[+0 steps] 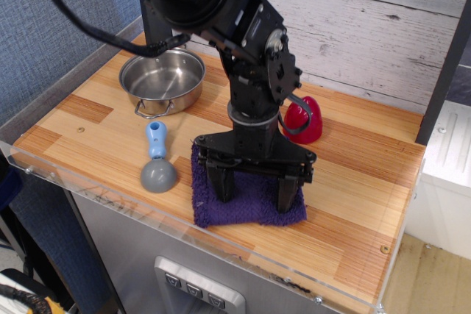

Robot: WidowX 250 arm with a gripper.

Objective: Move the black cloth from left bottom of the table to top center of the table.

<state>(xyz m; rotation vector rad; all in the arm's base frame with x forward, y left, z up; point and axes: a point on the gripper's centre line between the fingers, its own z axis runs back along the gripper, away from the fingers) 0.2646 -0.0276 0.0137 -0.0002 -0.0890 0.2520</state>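
The black cloth (246, 200) is a fuzzy dark purple towel lying flat near the front edge of the striped wooden table (96, 126), slightly left of centre. My gripper (254, 195) hangs straight down over it, jaws spread wide. Both fingertips (222, 190) press onto the cloth's surface, one near its left part and one near its right edge. The cloth's far part is hidden behind the gripper.
A steel pot (162, 80) stands at the back left. A blue and grey scoop (157, 161) lies left of the cloth. A red object (303, 120) sits behind the gripper. A clear acrylic rim (110, 196) runs along the front edge.
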